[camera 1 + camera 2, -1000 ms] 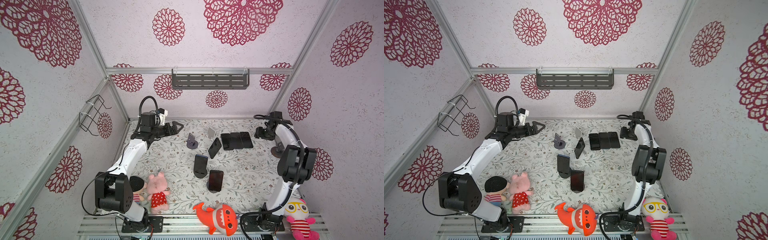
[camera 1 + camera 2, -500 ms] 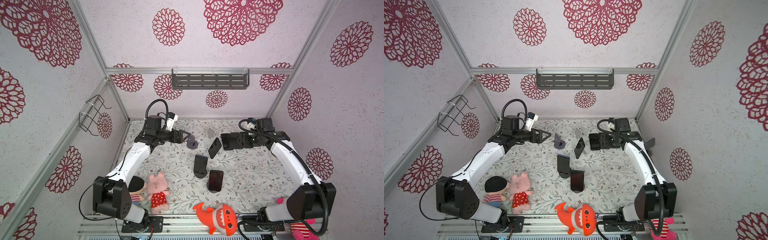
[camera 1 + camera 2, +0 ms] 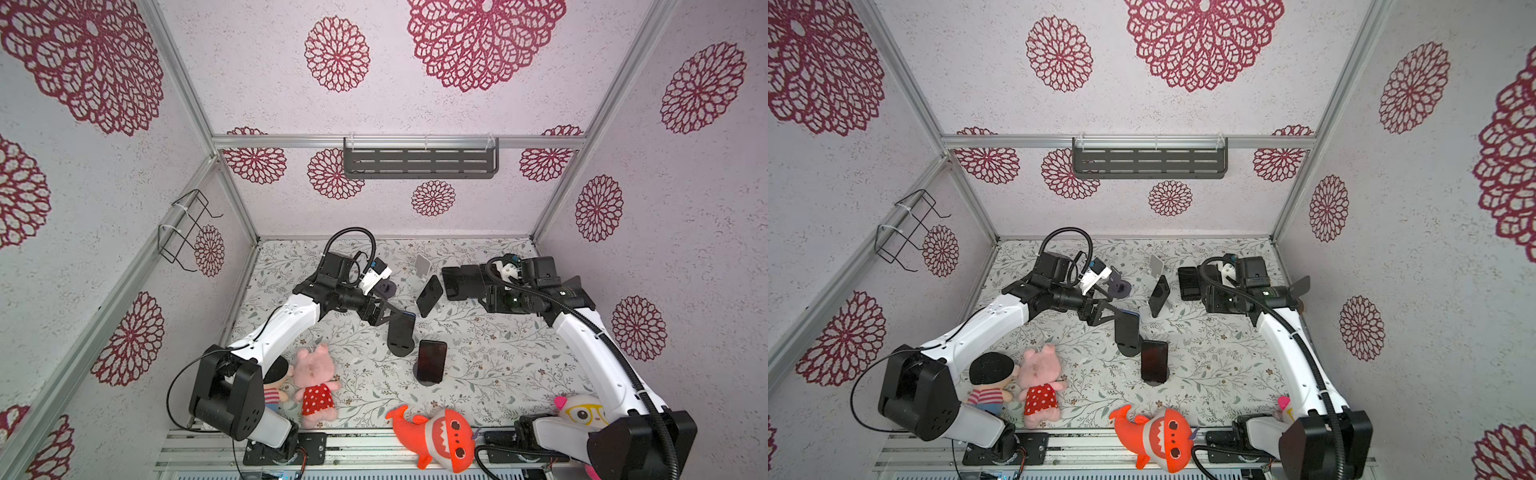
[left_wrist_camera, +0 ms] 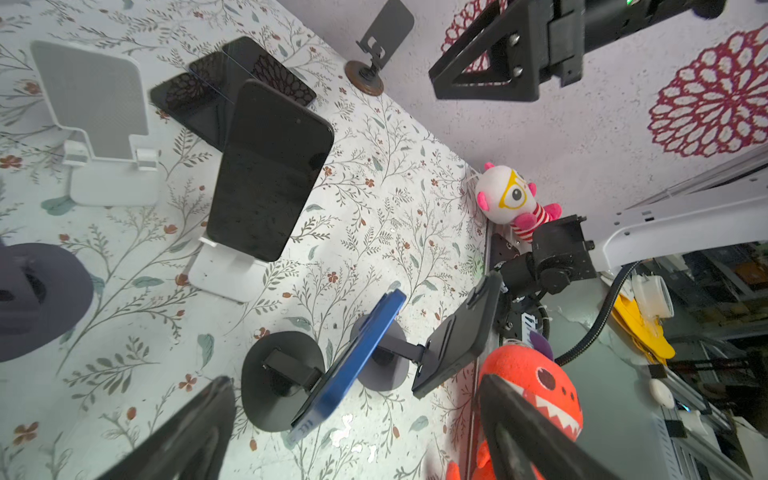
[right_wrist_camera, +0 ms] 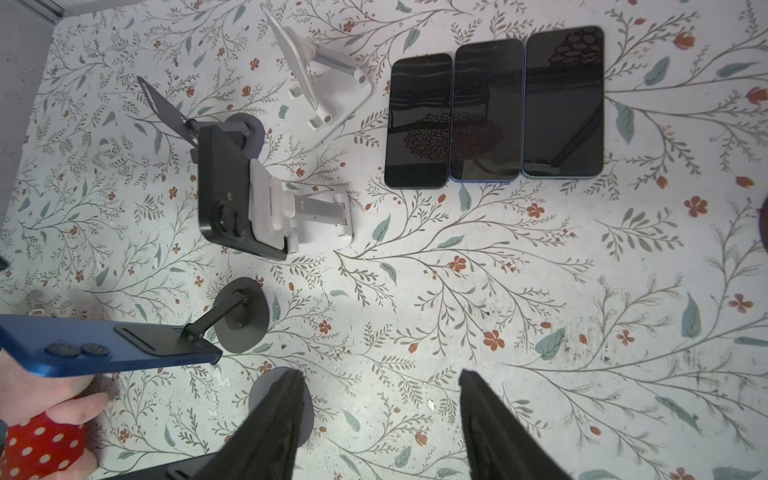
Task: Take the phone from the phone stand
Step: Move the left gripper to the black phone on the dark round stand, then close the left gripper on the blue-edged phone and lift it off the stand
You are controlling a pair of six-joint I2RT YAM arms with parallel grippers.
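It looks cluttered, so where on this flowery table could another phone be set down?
Widest bare patch: table right of the front black phone, nearer than the three flat phones. Crowded: the middle stands and the toys along the front edge.

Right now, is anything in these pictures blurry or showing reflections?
Right wrist view: the three flat phones show flower-pattern reflections; the right gripper at the edge is soft. Left wrist view: the left gripper is blurred, the blue phone sharp.
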